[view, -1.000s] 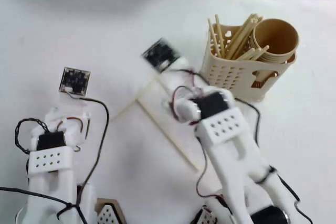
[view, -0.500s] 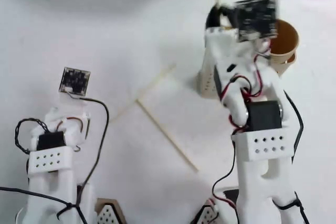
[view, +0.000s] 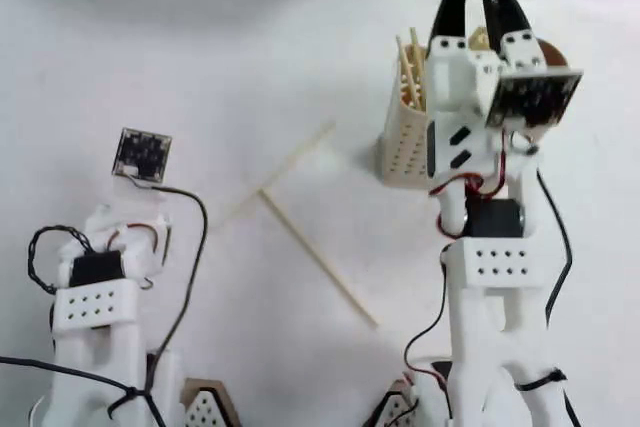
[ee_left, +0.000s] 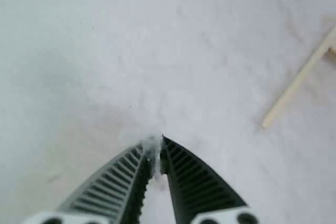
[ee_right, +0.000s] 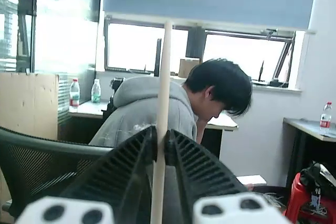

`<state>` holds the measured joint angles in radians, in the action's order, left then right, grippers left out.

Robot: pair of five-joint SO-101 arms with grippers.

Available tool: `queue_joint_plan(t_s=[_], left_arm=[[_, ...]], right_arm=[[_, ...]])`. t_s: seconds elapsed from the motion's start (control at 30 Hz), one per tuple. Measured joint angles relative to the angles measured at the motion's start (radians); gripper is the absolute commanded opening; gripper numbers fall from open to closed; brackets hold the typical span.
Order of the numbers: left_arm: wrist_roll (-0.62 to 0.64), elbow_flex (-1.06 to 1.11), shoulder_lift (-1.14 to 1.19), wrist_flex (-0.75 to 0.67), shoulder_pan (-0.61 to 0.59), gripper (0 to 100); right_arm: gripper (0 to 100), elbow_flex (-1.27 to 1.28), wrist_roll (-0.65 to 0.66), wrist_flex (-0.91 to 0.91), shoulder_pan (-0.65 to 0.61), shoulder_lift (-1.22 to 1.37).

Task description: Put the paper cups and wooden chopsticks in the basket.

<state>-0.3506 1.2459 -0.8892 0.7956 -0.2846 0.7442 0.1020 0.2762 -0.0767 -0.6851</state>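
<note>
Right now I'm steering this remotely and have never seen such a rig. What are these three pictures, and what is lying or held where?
Two small white robot arms sit at a white table. The high view looks down from above. Each wrist view looks along one arm's own gripper. The left gripper is shut on nothing, low over the table. The right gripper is raised by the basket and pinches a held chopstick. The basket contains other chopsticks. A long chopstick and a second chopstick lie loose on the table.
</note>
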Motion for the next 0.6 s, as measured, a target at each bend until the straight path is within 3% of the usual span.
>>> queue_joint_plan(t_s=[0.2,0.4,0.6], left_arm=[[0.000,0.000,0.000,0.000,0.000,4],[0.000,0.000,0.000,0.000,0.000,4],[0.000,0.000,0.000,0.000,0.000,4]], right_arm=[[3.0,0.155,0.000,0.080,0.006,0.000],[21.4,0.173,0.000,0.038,0.009,-0.002],[14.9,0.084,0.000,-0.161,0.009,-0.003]])
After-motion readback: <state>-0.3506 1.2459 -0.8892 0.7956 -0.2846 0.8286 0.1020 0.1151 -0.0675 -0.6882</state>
